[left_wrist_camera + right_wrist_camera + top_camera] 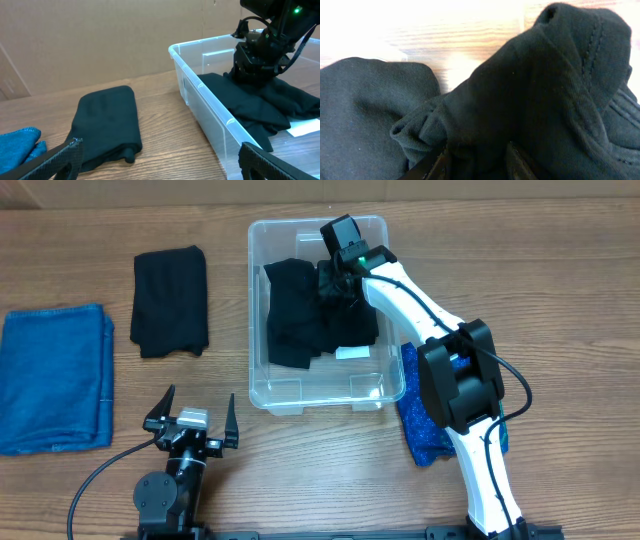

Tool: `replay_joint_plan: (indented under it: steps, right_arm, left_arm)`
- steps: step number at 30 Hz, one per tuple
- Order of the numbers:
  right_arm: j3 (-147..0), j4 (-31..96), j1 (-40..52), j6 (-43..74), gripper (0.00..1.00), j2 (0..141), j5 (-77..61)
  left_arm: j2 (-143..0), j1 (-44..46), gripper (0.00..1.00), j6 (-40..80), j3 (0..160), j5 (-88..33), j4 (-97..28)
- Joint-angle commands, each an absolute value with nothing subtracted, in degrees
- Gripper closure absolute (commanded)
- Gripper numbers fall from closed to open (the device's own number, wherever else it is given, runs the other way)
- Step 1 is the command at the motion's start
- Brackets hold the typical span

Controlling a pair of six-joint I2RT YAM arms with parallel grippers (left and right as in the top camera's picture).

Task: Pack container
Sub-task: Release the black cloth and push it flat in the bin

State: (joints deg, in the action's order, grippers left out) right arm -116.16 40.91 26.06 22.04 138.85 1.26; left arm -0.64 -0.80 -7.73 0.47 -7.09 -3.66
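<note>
The clear plastic container (262, 240) stands at the table's middle, with a white label (352, 352) on its base. A crumpled black garment (295, 320) lies inside it. My right gripper (337, 284) reaches down into the container's far right part and is opening around a bunched fold of that garment (530, 95); its fingers (480, 159) have cloth between them. My left gripper (192, 418) is open and empty near the front edge. In the left wrist view it (162, 161) is well above the table beside the container's wall (210, 107).
A folded black garment (170, 300) lies left of the container and shows in the left wrist view (107, 122). A folded blue cloth (55, 375) is at the far left. A blue speckled cloth (425, 425) lies right of the container, under my right arm.
</note>
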Motion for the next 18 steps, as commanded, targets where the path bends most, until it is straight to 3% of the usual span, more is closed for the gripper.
replay_joint_plan:
  steps: [1,3,5,7,14,18]
  right_arm:
    - [-119.9,43.5,26.1,22.0,0.60,136.8,1.9]
    - [-122.8,45.8,26.1,22.0,0.58,134.0,3.7]
    - [-126.3,49.5,25.9,22.0,0.40,129.8,4.3]
    - [-128.8,52.8,25.4,22.1,0.32,124.9,4.4]
    - [-129.4,63.4,22.8,23.5,0.12,108.3,6.9]
    - [-129.4,73.5,21.3,29.3,0.07,103.2,11.7]
  left_arm:
    - [-0.3,-1.1,0.00,-8.1,0.3,-7.1,-3.7]
    - [-0.3,-1.1,0.00,-8.1,0.3,-7.1,-3.7]
    - [-0.3,-1.1,0.00,-8.1,0.3,-7.1,-3.7]
    - [-0.3,-1.1,0.00,-8.1,0.3,-7.1,-3.7]
    - [-0.3,-1.1,0.00,-8.1,0.3,-7.1,-3.7]
    - [-0.3,-1.1,0.00,-8.1,0.3,-7.1,-3.7]
